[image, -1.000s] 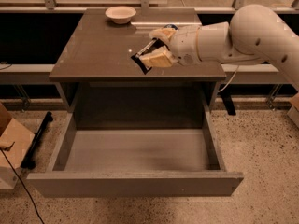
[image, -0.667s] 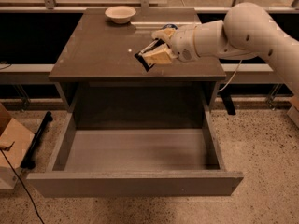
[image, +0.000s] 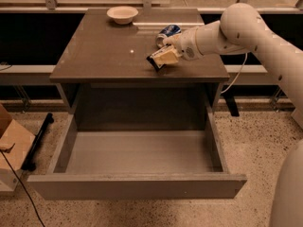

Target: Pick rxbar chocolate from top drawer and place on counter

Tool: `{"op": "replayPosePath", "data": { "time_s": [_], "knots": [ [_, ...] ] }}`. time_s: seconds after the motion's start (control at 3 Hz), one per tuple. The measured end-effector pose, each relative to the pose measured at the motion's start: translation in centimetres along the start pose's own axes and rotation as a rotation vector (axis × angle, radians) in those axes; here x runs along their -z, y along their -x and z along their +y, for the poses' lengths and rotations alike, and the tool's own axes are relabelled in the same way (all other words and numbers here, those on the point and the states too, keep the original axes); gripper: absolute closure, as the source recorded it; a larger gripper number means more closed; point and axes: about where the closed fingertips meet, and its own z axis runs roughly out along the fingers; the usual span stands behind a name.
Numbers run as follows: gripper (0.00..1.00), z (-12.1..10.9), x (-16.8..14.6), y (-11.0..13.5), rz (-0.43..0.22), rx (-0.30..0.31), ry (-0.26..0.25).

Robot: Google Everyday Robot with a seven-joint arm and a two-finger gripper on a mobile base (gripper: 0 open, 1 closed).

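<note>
the gripper (image: 160, 60) hangs low over the right front part of the surface (image: 104, 56), fingers opening around the rxbar chocolate (image: 154, 63) — the dark bar juts out leftward, at or just above the top. a blue can (image: 169, 30) lies just behind it, a bowl (image: 122, 14) stands at the back. the top drawer (image: 137, 186) stands open below.

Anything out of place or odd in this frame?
The blue soda can on the counter seems to lie on its side, behind the gripper releasing the rxbar chocolate. The top drawer stands open; nothing else odd.
</note>
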Motion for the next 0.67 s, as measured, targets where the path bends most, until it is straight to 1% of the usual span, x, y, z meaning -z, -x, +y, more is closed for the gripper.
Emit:
{"op": "replayPosePath", "data": {
  "time_s": [0.67],
  "knots": [
    [0.27, 0.20, -0.44, 0.02, 0.000, -0.001, 0.007]
  ]
}}
